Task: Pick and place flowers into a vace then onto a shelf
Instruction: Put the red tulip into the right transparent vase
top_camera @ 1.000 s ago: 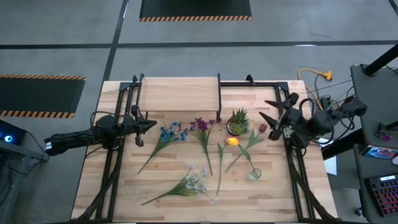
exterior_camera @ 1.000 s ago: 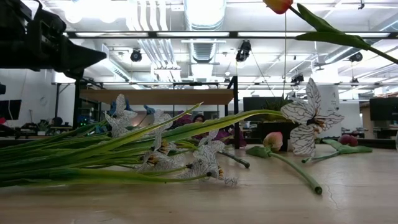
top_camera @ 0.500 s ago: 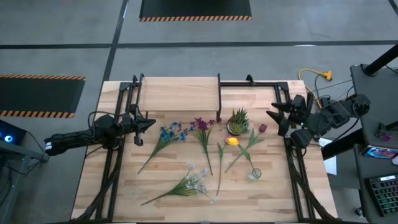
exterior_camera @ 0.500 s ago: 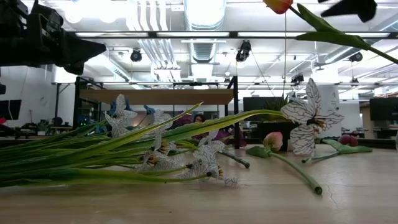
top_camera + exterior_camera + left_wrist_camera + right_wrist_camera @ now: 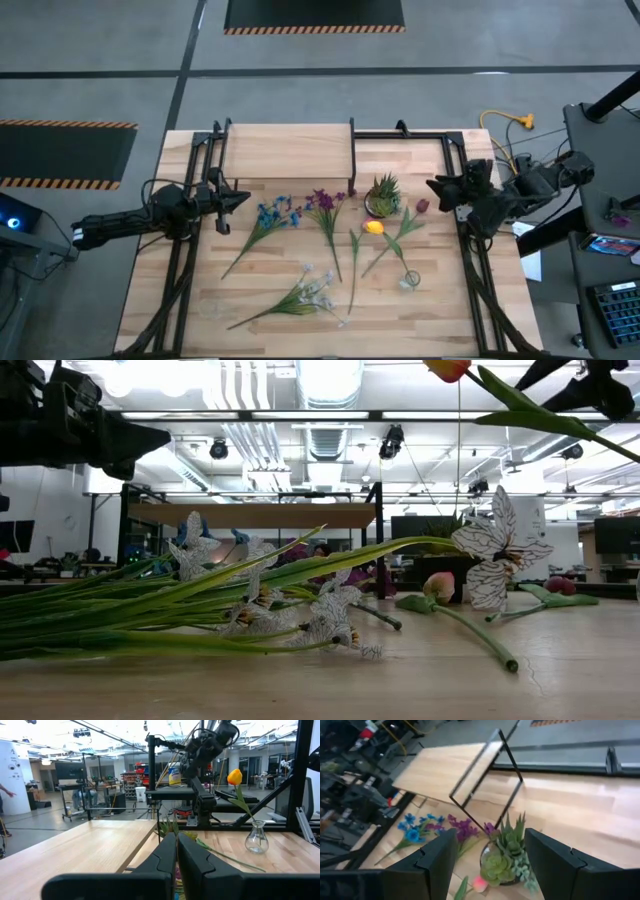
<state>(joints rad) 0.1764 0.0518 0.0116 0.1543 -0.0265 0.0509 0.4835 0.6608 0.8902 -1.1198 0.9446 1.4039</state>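
Loose flower stems lie flat on the table: blue (image 5: 274, 214), purple (image 5: 323, 203), white (image 5: 311, 290) and a pink bud (image 5: 422, 206). A yellow-orange tulip (image 5: 234, 777) stands with its stem in a small glass vase (image 5: 256, 838), which is also seen from above (image 5: 411, 280). The shelf (image 5: 290, 150) stands at the table's far side. My right gripper (image 5: 438, 192) hovers open at the right side; its fingers frame the potted plant (image 5: 507, 856) from a distance. My left gripper (image 5: 240, 200) hangs shut above the table's left side, just left of the blue stem, and touches nothing.
The spiky green potted plant (image 5: 383, 195) sits between the purple stem and my right gripper. Black frame rails (image 5: 470, 270) run along both table sides. Bare wood lies along the near edge (image 5: 420, 330). The low view looks through stems lying close to its camera (image 5: 200, 600).
My right gripper has come down, entering the low view from the top right, and has tipped toward the potted plant after first drawing slightly back toward the right edge. The flowers and the vase have stayed in place.
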